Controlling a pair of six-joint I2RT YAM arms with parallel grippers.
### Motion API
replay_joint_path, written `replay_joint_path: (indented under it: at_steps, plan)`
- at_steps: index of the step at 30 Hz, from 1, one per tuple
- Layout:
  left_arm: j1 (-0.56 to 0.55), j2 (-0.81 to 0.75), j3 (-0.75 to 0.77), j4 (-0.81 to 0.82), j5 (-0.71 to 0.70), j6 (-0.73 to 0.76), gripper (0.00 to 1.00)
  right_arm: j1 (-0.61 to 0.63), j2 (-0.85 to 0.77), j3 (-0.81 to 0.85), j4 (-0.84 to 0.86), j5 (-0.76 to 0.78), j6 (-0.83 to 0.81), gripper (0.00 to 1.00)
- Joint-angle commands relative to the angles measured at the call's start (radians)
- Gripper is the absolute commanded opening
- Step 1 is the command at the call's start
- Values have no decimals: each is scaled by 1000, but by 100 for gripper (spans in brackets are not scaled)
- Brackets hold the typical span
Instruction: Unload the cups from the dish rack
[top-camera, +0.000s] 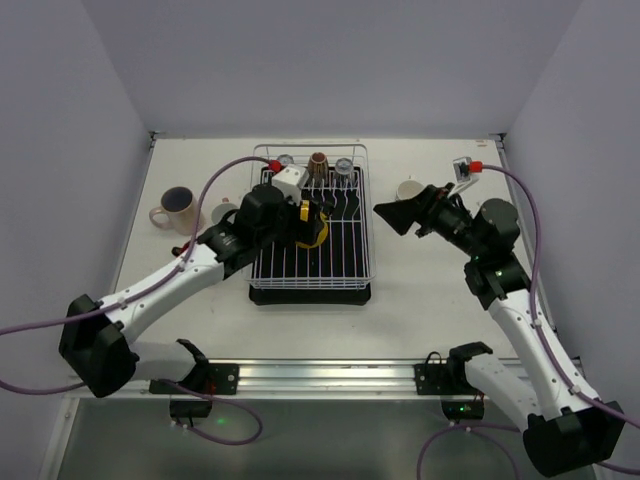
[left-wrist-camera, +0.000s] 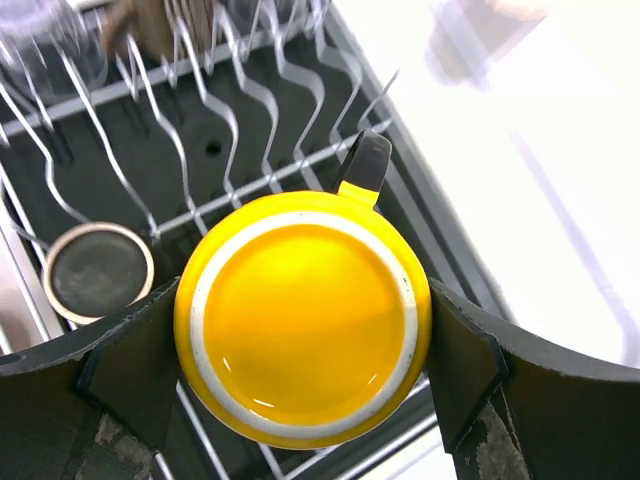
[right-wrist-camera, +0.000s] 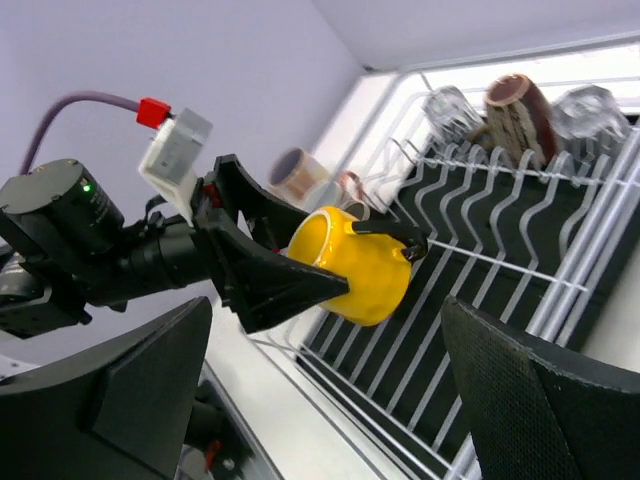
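Note:
My left gripper (top-camera: 300, 222) is shut on a yellow cup (top-camera: 316, 226) with a black handle and holds it just above the dish rack (top-camera: 330, 262), a white-wire basket on a black tray. In the left wrist view the cup (left-wrist-camera: 303, 315) fills the space between both fingers. It also shows in the right wrist view (right-wrist-camera: 360, 265), tilted on its side. A brown cup (top-camera: 318, 163) and two clear glasses (top-camera: 286, 160) (top-camera: 344, 167) stand at the rack's far end. A dark cup (left-wrist-camera: 98, 270) lies in the rack. My right gripper (top-camera: 395, 215) is open and empty, right of the rack.
A cream mug (top-camera: 173, 207) and a smaller cup (top-camera: 224, 212) stand on the table left of the rack. A white cup (top-camera: 408, 189) stands right of the rack, just behind my right gripper. Upright wire prongs (left-wrist-camera: 250, 110) rise from the rack behind the yellow cup.

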Motion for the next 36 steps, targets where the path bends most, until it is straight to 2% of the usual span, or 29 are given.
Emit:
replay_joint_path:
  at_steps: [1,6,8,12,16,23,33,35,36]
  plan:
    - [9,-135,9,176,27,-106,13,14,-59,-85,244,-62,169,99]
    - [7,-235,-34,329,107,-269,10,71,-105,-196,384,-38,196,98]
    - [7,-266,-71,412,139,-373,9,103,-108,-213,407,-35,190,93]
    - [9,-287,-106,527,211,-546,6,160,-75,-210,428,-48,147,90]
    - [9,-290,-122,592,266,-646,5,203,-35,-191,466,-82,125,87]
    - [10,-298,-163,711,326,-766,4,252,21,-156,542,-156,134,67]
    - [9,-289,-252,905,383,-925,3,327,91,-127,773,-159,214,61]
    - [7,-295,-255,909,383,-926,5,340,108,-147,868,-153,248,49]
    - [7,-301,-257,908,384,-915,7,344,110,-156,902,-147,280,35]
